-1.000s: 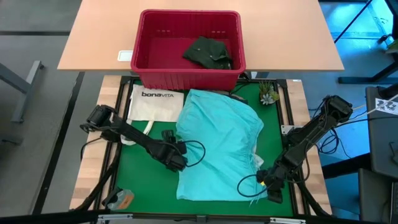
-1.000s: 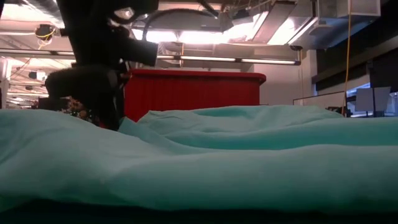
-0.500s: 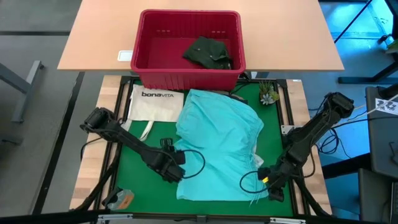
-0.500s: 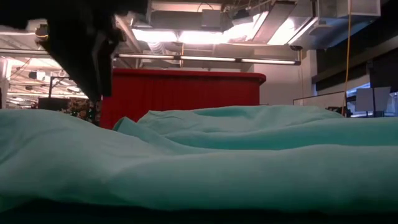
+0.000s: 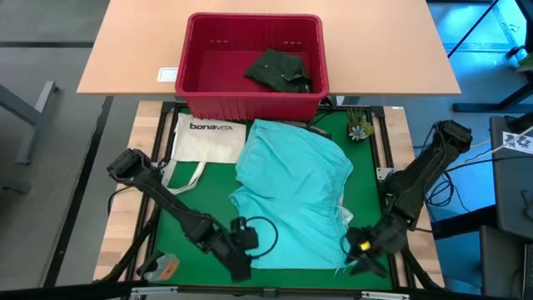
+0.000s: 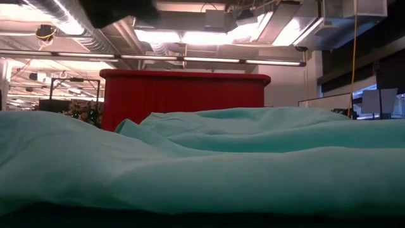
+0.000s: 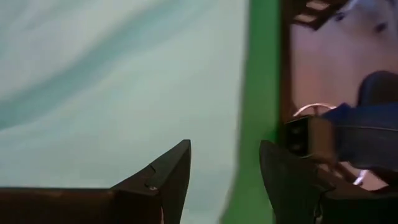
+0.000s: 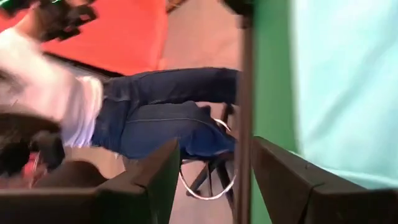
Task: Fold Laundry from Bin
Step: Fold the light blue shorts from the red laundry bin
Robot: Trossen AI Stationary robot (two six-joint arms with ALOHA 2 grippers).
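Soft rumpled turquoise garment [image 5: 291,196] on green mat [image 5: 191,196]

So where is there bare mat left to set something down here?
Bare green mat lies between the tote bag and the left claw. A smaller patch sits beside the small plant. The turquoise garment fills the middle; the right claw crowds its near corner.
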